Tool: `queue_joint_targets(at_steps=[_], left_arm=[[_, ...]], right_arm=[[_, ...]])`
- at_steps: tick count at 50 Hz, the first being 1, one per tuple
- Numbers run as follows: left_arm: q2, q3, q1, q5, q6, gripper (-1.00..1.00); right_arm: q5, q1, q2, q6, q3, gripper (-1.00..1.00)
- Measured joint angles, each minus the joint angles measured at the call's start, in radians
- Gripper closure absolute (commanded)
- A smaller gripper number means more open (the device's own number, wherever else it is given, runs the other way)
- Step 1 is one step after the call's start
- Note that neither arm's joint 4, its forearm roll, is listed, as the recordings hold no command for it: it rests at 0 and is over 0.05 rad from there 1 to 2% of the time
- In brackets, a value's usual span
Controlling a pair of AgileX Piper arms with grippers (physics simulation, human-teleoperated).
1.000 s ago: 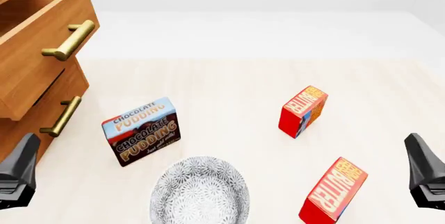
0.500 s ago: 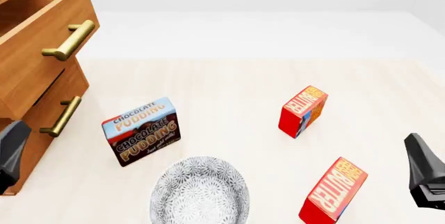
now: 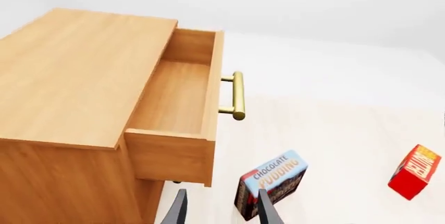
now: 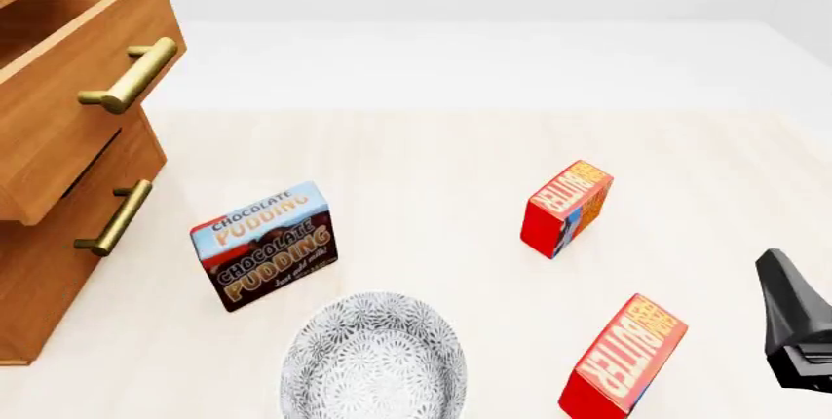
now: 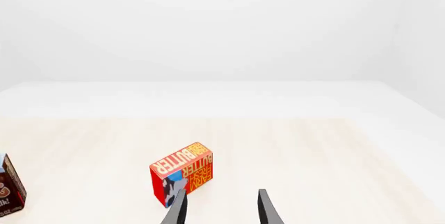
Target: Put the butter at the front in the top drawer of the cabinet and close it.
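The nearer butter is stood on the table just left of the right gripper, the closer one, which is spread wide and empty. The box's long axis is tilted up-right. The left gripper, likewise spread, is aimed near the cabinet and its open top drawer.

Chocolate pudding box, upright on the pale table; patterned grey plate just beside it; both lie well left of the right gripper

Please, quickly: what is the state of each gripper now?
Left gripper: open, holding nothing.
Right gripper: open, holding nothing.
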Motion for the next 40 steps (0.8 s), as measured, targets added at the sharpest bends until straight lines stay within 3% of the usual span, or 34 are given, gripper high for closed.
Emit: queue_joint_targets(at_steps=[16, 40], left_arm=[[0.117, -0.258, -0.027, 0.183, -0.025, -1.0], [0.391, -0.536, -0.086, 0.293, -0.066, -1.0]], right_arm=[[0.0, 0.0, 0.0, 0.0, 0.0, -1.0], [0.0, 0.0, 0.0, 0.0, 0.0, -1.0]])
